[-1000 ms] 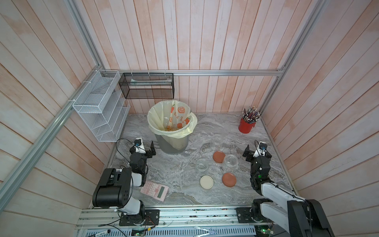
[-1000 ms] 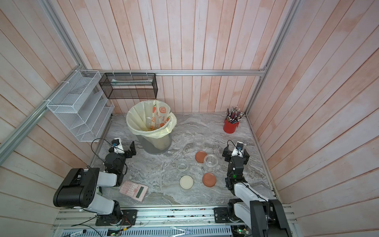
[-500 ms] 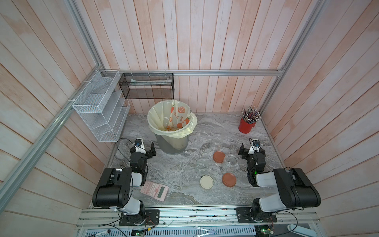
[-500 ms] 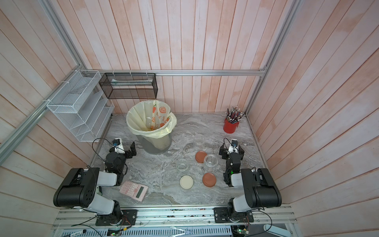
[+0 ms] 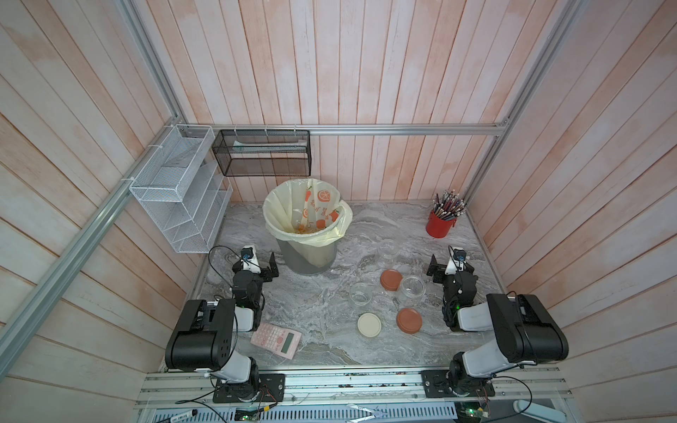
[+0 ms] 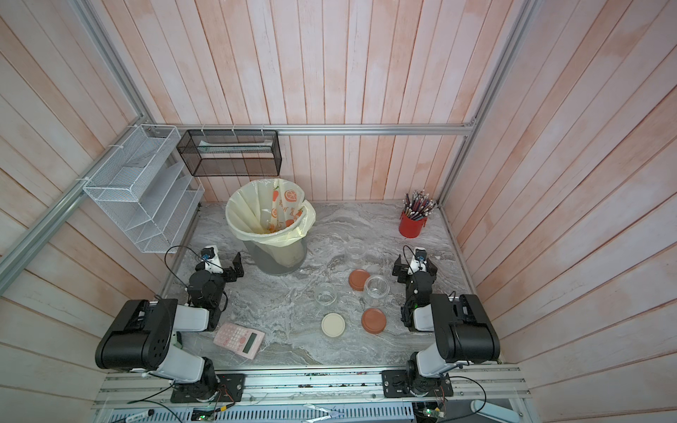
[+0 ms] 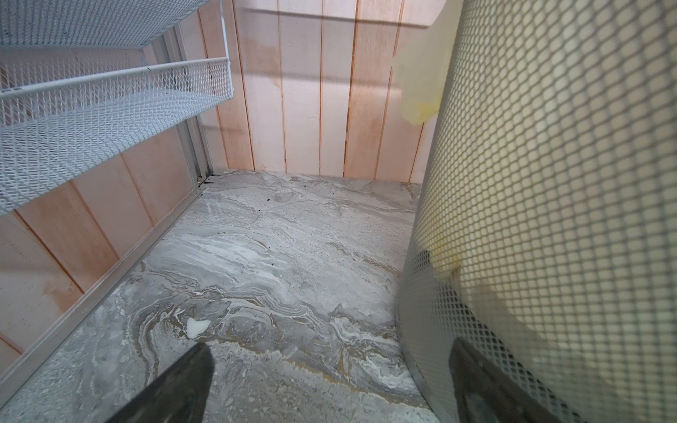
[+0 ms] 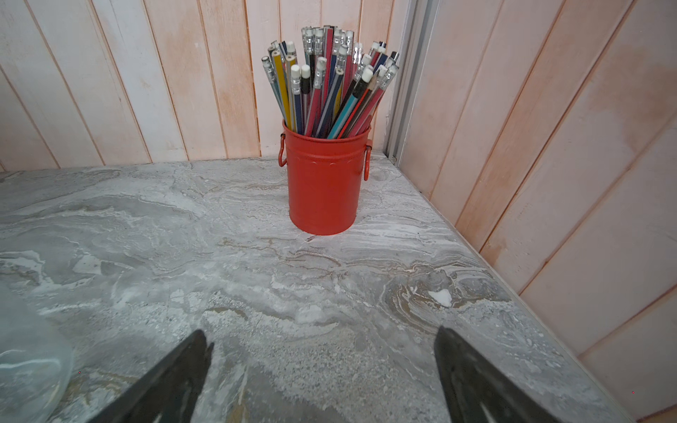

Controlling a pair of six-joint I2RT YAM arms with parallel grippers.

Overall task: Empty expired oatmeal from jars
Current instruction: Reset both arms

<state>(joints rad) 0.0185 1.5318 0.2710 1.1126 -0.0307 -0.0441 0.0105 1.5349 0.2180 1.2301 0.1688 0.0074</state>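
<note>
Three clear squat jars point(image 5: 413, 286), lids point(image 5: 409, 320) off, look empty; oatmeal maybe in lined grey mesh bin point(image 5: 311, 258), cannot confirm. Left gripper point(image 7: 329, 348), right gripper point(image 8: 324, 337) both spread wide, empty. Risk: left finger point(image 7: 483, 384) beside bin wall, swing may push bin.

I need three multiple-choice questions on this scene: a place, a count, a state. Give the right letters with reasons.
1. The pink calculator lies nearest to: A) the left arm B) the red cup C) the bin.
2. How many orange lids lie on the table: A) one B) two C) three.
3. The three jars stand: A) closed B) open, seemingly empty C) tipped over.
Answers: A, it lies beside that arm; B, the third is a cream lid; B, all lids are off, glass looks clear.
</note>
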